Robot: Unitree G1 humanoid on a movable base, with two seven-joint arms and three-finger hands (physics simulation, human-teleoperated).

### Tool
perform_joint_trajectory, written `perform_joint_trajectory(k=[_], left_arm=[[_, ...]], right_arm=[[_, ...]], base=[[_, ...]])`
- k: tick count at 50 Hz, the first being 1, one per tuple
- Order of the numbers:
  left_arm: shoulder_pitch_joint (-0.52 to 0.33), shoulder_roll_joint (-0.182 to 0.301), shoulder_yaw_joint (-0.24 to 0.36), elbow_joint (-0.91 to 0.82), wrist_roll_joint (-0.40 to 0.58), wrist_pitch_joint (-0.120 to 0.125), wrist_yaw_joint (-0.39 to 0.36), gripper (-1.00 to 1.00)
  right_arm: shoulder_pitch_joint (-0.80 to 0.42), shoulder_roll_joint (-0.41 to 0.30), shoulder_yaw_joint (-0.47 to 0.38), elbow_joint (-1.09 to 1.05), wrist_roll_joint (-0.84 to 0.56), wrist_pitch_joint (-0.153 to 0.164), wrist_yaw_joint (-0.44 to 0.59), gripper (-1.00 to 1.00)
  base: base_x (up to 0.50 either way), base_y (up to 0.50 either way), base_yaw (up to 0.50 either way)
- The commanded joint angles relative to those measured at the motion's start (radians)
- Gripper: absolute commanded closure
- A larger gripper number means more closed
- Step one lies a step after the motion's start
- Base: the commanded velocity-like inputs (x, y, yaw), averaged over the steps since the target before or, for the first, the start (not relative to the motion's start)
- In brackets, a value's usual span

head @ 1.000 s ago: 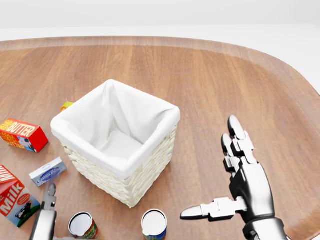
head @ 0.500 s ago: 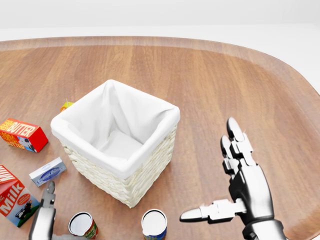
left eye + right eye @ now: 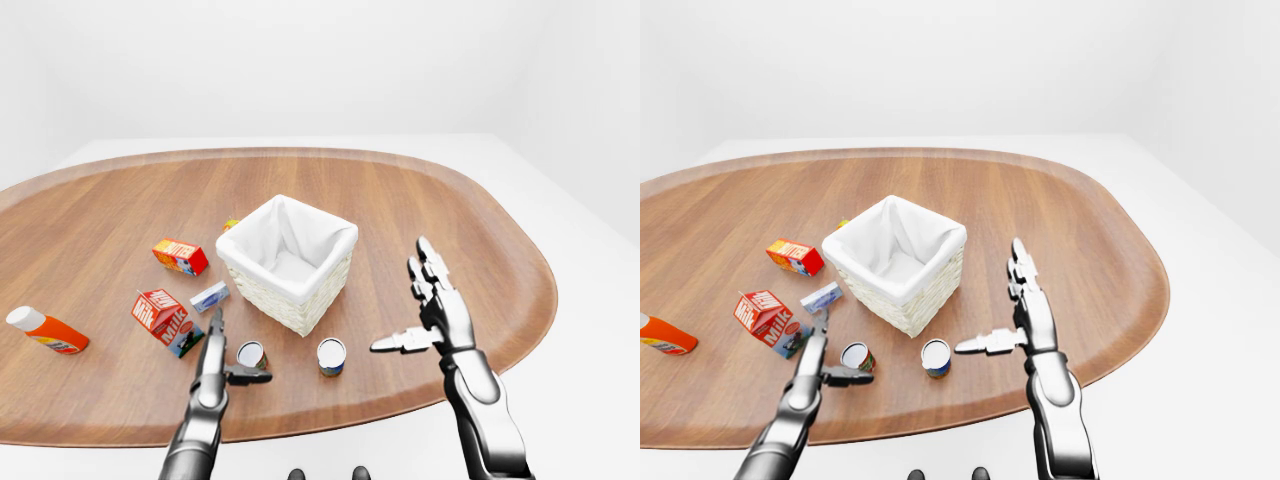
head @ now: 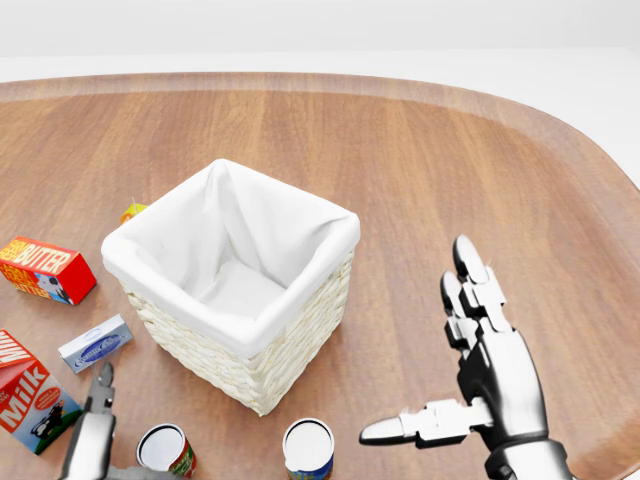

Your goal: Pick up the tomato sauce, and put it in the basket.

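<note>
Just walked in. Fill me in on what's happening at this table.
A humanoid stands at a wooden table with a white-lined basket in the middle. Its left robot hand is open beside a red-labelled can, not gripping it. The right robot hand hovers open and empty. The basket holds nothing, so nothing has been picked up.

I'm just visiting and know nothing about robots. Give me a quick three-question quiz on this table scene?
1. True or false: the basket already holds a can.
2. Which hand stands closest to the red-labelled can: A left hand, B right hand?
3. Fill in: the carton at the left-eye view's left reads ____.

Key: 1 false, only its white liner shows; 2 A; 3 Milk.
</note>
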Motion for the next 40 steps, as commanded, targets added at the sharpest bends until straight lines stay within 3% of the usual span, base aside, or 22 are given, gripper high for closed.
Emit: perform_joint_trajectory(k=[1,40], left_arm=[[-0.038,0.005,-0.007,0.089,-0.003,0.0,0.015,-1.0],[-0.084,0.007,-0.023,0.177,-0.006,0.0,0.029,-1.0]], right_arm=[[-0.001,0.0,0.0,0.002,0.001,0.0,0.001,-1.0],[0.004,0.001,0.001,-0.015,0.01,0.0,0.007,-1.0]], base=[[0.0,0.0,0.0],[0.0,0.0,0.0]])
